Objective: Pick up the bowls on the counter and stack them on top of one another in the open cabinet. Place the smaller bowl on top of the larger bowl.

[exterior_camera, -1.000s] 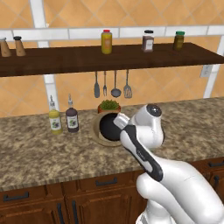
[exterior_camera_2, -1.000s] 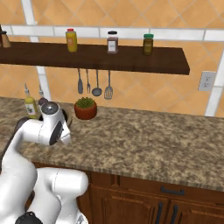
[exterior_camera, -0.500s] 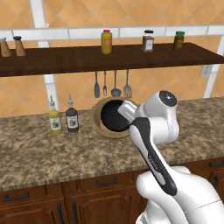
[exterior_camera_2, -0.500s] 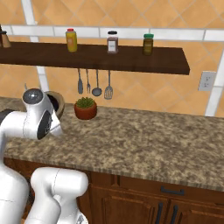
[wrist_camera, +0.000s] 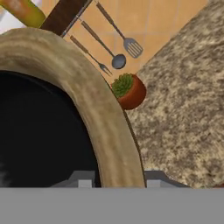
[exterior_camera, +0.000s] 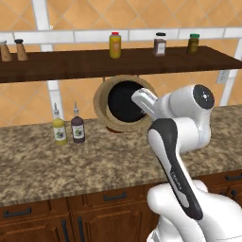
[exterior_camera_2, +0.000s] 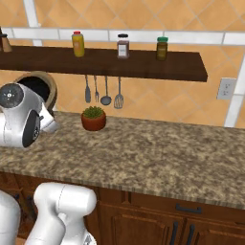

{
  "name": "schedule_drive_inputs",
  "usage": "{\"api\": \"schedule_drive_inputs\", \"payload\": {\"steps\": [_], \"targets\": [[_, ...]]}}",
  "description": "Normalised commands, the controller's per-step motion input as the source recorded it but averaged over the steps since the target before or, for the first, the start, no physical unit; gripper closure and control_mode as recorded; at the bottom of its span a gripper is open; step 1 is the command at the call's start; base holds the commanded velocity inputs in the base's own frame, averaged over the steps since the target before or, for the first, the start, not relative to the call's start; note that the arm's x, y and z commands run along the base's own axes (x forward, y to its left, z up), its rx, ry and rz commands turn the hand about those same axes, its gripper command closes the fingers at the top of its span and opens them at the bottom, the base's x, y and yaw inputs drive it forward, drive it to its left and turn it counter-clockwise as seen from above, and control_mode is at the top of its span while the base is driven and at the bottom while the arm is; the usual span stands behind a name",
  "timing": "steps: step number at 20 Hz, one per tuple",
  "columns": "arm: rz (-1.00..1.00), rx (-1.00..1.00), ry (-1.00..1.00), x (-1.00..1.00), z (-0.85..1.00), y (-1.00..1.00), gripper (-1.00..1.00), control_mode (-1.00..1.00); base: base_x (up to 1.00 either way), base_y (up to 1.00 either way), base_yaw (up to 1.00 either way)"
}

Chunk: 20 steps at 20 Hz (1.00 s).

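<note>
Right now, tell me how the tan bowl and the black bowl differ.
The tan bowl is wide, thick-walled and matt like wood; the black bowl is smaller, glossy and dark. The tan bowl is the outer one, with the black bowl nested inside it. The jaws pinch the tan bowl's rim, one finger inside and one outside. Both are round, lifted off the counter and tipped on edge together.

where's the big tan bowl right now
The larger bowl is held off the counter by the gripper, tipped on its side below the open cabinet, right of the two bottles.
</note>
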Motion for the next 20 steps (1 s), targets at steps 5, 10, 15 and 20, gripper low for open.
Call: {"api": "schedule_drive_inputs", "payload": {"steps": [5,10,15,20], "targets": [[0.04,0.00,-0.15,-0.29,1.00,0.25,1.00,-1.00,0.00,0.00,0.00],[0.00,0.00,-0.06,0.46,1.00,0.06,1.00,-1.00,0.00,0.00,0.00],[-0.04,0.02,0.04,1.00,0.64,0.12,1.00,-1.00,0.00,0.00,0.00],[-0.12,0.03,0.15,1.00,0.07,0.55,1.00,-1.00,0.00,0.00,0.00]]}}
